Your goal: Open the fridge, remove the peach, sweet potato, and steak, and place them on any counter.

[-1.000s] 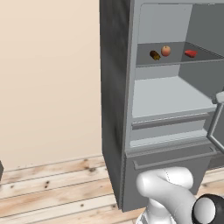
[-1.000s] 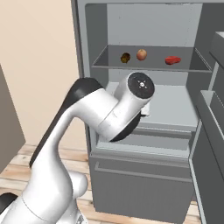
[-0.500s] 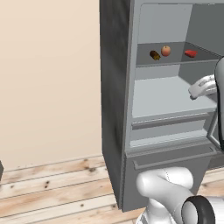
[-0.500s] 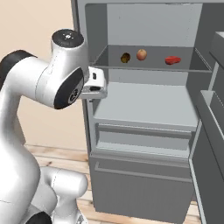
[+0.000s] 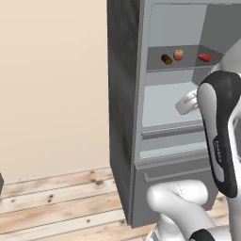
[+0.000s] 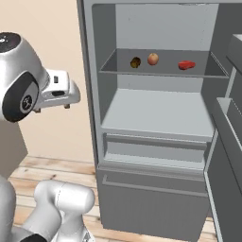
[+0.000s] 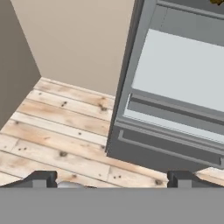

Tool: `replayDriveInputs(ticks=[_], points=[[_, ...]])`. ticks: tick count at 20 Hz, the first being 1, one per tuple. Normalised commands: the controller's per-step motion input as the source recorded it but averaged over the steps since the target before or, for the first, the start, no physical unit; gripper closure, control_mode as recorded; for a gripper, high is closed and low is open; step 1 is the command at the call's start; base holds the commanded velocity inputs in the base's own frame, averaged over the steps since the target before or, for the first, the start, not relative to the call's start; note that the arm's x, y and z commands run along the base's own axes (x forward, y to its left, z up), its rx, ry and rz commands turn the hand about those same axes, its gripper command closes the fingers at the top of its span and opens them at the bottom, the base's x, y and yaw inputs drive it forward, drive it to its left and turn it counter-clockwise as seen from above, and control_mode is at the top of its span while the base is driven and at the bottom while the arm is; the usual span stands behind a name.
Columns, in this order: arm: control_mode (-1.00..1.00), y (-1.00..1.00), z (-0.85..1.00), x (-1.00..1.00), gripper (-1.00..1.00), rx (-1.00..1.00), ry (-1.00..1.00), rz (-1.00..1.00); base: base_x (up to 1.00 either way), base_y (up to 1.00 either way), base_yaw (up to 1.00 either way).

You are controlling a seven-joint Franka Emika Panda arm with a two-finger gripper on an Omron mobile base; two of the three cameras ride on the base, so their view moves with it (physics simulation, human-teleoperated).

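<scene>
Currently the gripper [image 7: 109, 179] is hanging with its jaws spread fully apart, grasping nothing and touching nothing; its two dark fingertips [image 7: 40, 178] are showing well apart at the bottom of the hand view, over the plank floor [image 7: 57, 131] in front of the fridge [image 6: 156, 208]. In the right base view the hand [image 6: 59, 92] is sitting left of the fridge, outside it, at about the height of the middle shelf. The fridge is standing open, its door [image 6: 227, 156] swung out to the right. On the upper shelf [image 6: 160, 72] three things are lying in a row, apart from one another: the dark brown sweet potato [image 6: 135, 62], the round orange-pink peach [image 6: 152, 59], and the flat red steak [image 6: 186, 64].
</scene>
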Motion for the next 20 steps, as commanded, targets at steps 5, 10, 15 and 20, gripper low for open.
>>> replayDriveInputs(ticks=[5,10,15,20], points=[[-1.0,0.3,0.11,-0.21,-1.0,-0.02,-0.13,0.0,0.0,0.0,0.0],[-1.0,0.36,0.04,-0.33,-1.0,-0.01,-0.13,0.0,0.0,0.0,0.0],[-1.0,0.04,0.03,-0.21,-1.0,0.0,-0.06,0.0,0.0,0.0,0.0],[-1.0,0.0,0.06,-0.12,-1.0,0.0,-0.01,0.02,0.0,0.0,0.0]])
